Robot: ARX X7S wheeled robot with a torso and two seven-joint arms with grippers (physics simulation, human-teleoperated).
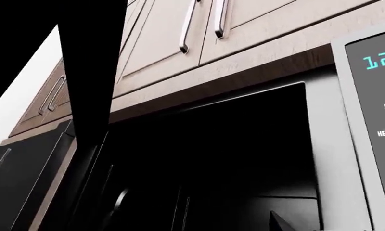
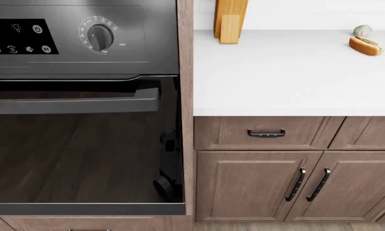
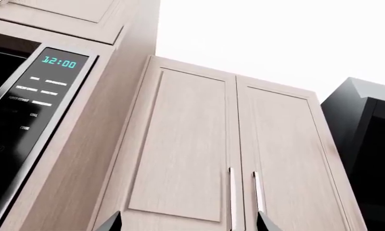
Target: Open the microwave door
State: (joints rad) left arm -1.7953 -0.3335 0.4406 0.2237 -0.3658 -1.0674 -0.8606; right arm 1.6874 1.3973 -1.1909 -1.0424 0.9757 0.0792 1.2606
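Kitchen cabinetry fills every view, and your head camera looks down on a wall oven [image 2: 83, 139] and a white counter [image 2: 288, 77] carrying a wooden block [image 2: 230, 19] and a hot dog [image 2: 365, 45]; neither arm nor the microwave shows there.

Nearest to you in the left wrist view is a black slab [image 1: 90, 72] crossing the picture close to the lens. It may be the door's edge or part of the left gripper, and you cannot tell which, nor how that gripper's jaws stand. Just beyond it lies the microwave [image 1: 321, 159], up under the pale upper cabinets [image 1: 173, 33]: its dark cavity [image 1: 211, 159] looks exposed beside the control panel [image 1: 375, 110], so the door seems already swung some way off on the side away from the panel. That is a judgement, not certain.

In the right wrist view, the two dark tips of the right gripper [image 3: 189, 222] sit wide apart, holding nothing, aimed up at a pair of cabinet doors [image 3: 231, 149]. The panel with its clock sits off to one side of those tips.

Your left arm is the nearer one. The opening lies straight ahead of it, and the door's long edge runs upright, so any further swing should carry away from the panel.

Farther off there is only blank white wall.
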